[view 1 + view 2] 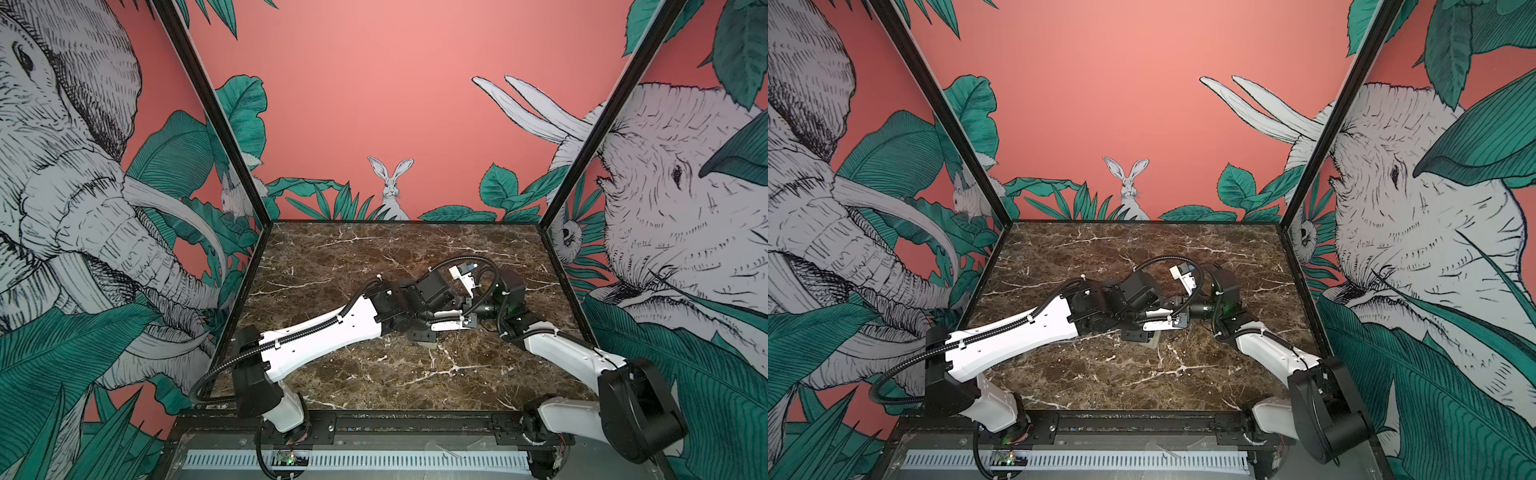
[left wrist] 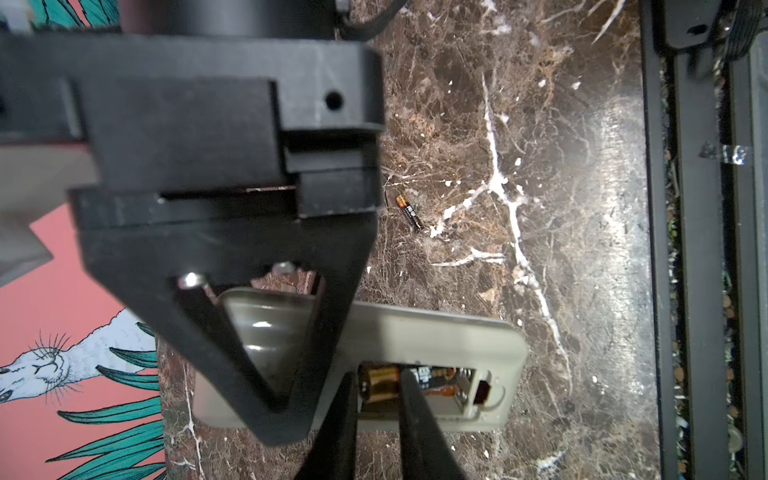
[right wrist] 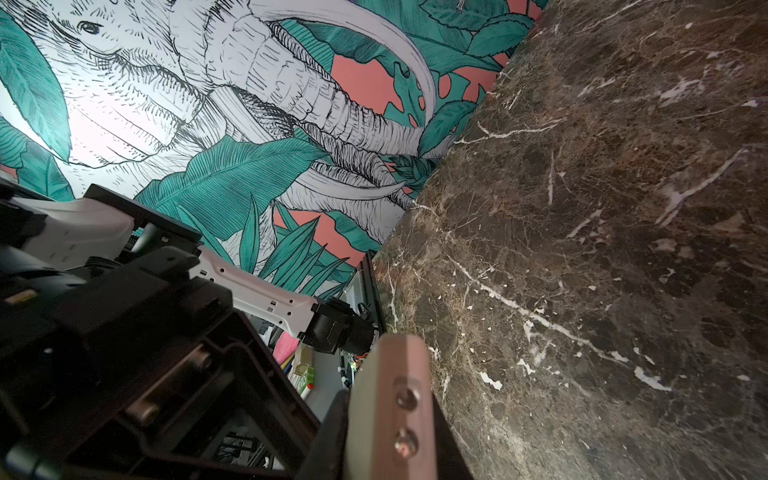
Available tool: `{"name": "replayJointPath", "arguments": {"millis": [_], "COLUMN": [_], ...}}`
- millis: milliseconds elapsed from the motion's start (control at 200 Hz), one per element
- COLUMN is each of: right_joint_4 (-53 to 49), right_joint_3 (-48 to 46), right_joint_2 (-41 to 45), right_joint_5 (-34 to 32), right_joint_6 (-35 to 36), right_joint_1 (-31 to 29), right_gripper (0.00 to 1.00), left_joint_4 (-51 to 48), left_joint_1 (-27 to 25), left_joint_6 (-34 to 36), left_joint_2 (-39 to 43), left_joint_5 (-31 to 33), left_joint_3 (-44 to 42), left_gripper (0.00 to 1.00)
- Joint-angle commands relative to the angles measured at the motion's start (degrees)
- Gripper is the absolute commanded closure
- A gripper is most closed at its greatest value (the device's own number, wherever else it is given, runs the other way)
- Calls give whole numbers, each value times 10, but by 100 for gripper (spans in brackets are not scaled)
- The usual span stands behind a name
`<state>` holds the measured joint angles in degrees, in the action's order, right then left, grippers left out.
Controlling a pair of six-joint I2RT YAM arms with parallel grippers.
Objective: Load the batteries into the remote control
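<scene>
Nearest us, the black front rail edges a glossy brown marble tabletop, white-veined and open up to the arms. At mid-table we find the remote control, grey-beige back up, with rounded corners and its recess uncovered. The right gripper is clamped on its end. The left gripper has its slim black jaws nipping a copper-ended battery in the recess. A loose battery lies apart on the marble. Beyond, open marble runs to the printed wall.
</scene>
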<state>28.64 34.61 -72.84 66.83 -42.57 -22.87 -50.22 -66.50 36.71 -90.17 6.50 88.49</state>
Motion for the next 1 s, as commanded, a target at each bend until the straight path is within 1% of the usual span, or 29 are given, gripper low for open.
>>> {"name": "replayJointPath", "arguments": {"millis": [0, 455, 990], "right_joint_4": [20, 18, 16], "right_joint_3": [23, 23, 29], "right_joint_2": [4, 8, 16], "right_joint_5": [16, 16, 18], "right_joint_6": [9, 9, 10], "right_joint_1": [-3, -3, -3], "right_gripper": [100, 100, 100], "left_joint_4": [-14, -15, -16], "left_joint_1": [-3, -4, -4], "left_joint_6": [13, 13, 3], "left_joint_2": [3, -4, -12], "left_joint_5": [8, 9, 6], "left_joint_3": [12, 0, -13], "left_gripper": [81, 85, 85]}}
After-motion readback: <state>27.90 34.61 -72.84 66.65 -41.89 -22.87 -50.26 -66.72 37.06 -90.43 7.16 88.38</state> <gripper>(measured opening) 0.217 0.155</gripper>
